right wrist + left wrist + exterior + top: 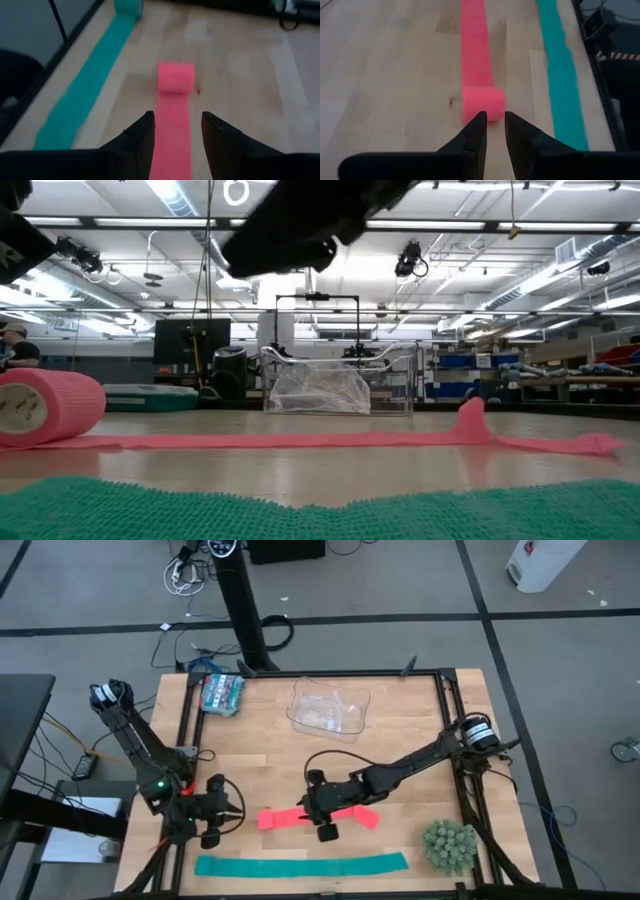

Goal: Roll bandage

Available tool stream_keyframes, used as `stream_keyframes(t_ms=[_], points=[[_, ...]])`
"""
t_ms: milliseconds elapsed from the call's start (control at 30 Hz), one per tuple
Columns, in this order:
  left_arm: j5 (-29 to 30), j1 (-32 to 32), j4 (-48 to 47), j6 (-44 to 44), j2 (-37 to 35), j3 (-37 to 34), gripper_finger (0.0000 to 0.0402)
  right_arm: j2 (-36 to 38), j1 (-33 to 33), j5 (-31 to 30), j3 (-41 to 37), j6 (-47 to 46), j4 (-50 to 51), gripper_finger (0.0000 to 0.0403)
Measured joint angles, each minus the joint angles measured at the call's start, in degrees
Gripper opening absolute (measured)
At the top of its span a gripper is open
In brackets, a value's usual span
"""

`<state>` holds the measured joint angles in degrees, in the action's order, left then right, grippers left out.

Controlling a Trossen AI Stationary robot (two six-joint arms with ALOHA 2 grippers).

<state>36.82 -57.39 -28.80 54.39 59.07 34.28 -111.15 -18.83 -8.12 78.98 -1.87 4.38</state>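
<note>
While the pink bandage (300, 817) lies stretched across the lower middle of the high view, one end of it is already wound into a small roll (484, 103) at its left end, and the rest runs flat to the right, where a short stretch bumps up off the wood near the far end. The left gripper (232, 812) sits at lower left of the high view, just left of that roll, its fingers (476, 134) drawn close with only a narrow gap between them, pinching nothing; in the left wrist view the tips point straight at the roll, just short of it. Over on the right, the right gripper (326, 817) hangs above the flat strip near the centre of the high view, and its fingers (142, 132) are partly open, one either side of the pink band, which passes between them in the right wrist view; whether they touch the table cannot be told. Below the bandage, a teal strip (300, 864) lies flat along the table's (400, 740) bottom edge, well apart from both grippers. At upper centre sits a clear plastic container (328, 710), a patterned blue packet (222, 693) lies at upper left, and a spiky green ball (449, 845) rests at lower right.
</note>
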Motion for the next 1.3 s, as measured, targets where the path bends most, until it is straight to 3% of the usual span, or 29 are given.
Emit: stream_keyframes(t_ms=[433,567,833,1067,1300], points=[[-1.7,3.1,7.2,-3.2,13.1,0.0,0.0074,-2.3,1.3,1.4,1.5,-0.4,0.1,0.0151],[-4.7,4.2,8.6,-2.8,15.9,0.0,0.0074,-2.3,1.3,3.5,1.5,-2.6,8.4,0.0151],[-4.9,5.3,10.5,-3.4,18.6,0.0,0.0074,-2.2,0.2,3.2,1.5,-8.4,24.4,0.0151],[-5.0,5.3,11.2,-4.8,20.8,0.0,0.0074,-2.2,-0.7,2.3,1.5,-12.2,33.0,0.0151],[-4.8,5.3,11.3,-4.9,21.0,0.0,0.0074,-2.1,-1.0,1.9,-0.3,-14.7,35.1,0.0151]])
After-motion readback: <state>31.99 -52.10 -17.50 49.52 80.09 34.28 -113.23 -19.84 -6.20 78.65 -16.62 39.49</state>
